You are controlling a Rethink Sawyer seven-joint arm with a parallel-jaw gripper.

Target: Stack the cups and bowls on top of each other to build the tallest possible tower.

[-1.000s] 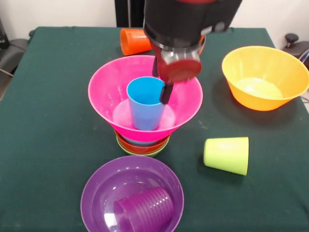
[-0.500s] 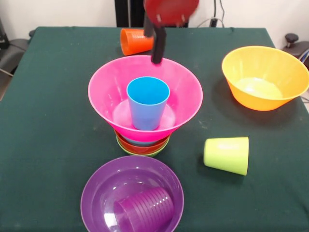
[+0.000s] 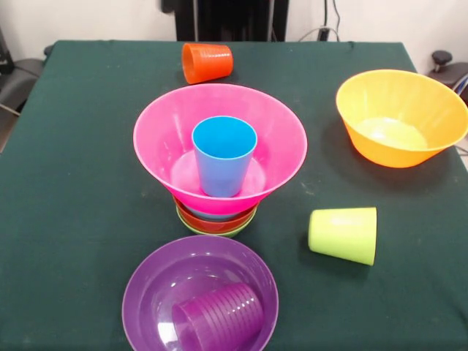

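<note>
The tower stands mid-table: nested small bowls (image 3: 216,221), green, orange and blue, carry the large pink bowl (image 3: 219,146). A blue cup (image 3: 223,155) stands upright inside the pink bowl. A purple cup (image 3: 218,317) lies on its side in the wide purple bowl (image 3: 153,292) at the near edge. A lime green cup (image 3: 343,235) lies on its side to the right. An orange cup (image 3: 207,62) lies on its side at the far side. The large yellow bowl (image 3: 431,102) stands at the far right. The gripper does not show in this view.
The green tablecloth (image 3: 73,183) covers the table. The robot's black pedestal (image 3: 223,20) stands behind the far edge. A dark chair part (image 3: 14,80) shows at the left edge.
The arm has risen from above the pink bowl and blue cup and left the picture at the top. The cups and bowls have not moved.
</note>
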